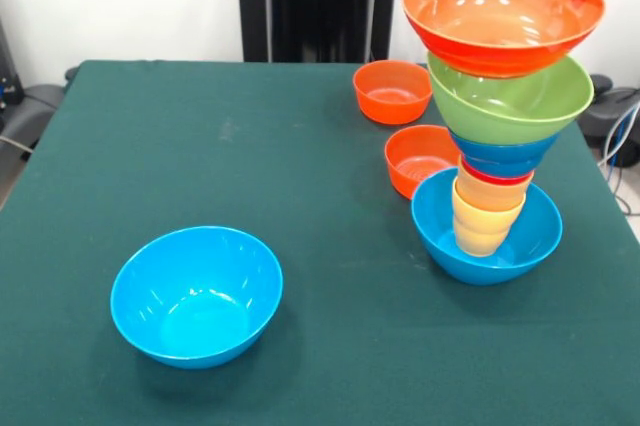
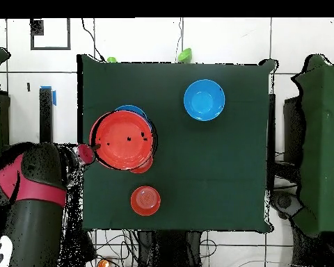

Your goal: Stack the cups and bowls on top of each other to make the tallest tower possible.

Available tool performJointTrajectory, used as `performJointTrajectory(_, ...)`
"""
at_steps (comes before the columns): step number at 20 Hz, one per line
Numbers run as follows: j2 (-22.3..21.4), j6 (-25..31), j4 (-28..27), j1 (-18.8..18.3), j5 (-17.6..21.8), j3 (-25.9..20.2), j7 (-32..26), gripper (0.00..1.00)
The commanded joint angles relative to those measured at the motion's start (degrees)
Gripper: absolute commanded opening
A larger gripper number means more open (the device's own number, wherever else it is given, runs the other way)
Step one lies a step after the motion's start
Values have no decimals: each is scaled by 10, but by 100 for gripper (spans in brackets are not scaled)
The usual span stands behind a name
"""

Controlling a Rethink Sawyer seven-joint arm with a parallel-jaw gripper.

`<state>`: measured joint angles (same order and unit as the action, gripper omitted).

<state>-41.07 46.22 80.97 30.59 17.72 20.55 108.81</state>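
Green cloth table [image 1: 300,146], white wall [image 1: 120,1], tower [image 1: 497,96] standing

From above, the tower [image 2: 124,139] sits under a large orange disc at the table's [image 2: 218,181] left, with a blue bowl [image 2: 204,99] and a small orange bowl [image 2: 145,200] apart.

The tower [image 1: 500,106] stands upright in a large light-blue bowl [image 1: 487,246], widening upward to a green bowl, with a large orange bowl [image 1: 503,8] held above it. A second light-blue bowl [image 1: 197,294] sits well apart from the tower; two small orange bowls [image 1: 393,91] stand just beside it.
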Motion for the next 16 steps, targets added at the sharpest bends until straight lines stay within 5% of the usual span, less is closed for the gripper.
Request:
performJointTrajectory(1, 19, 29, -14, 10, -16, -17, 117, 0)
performJointTrajectory(16, 38, 54, -43, 25, -44, -6, 131, 0)
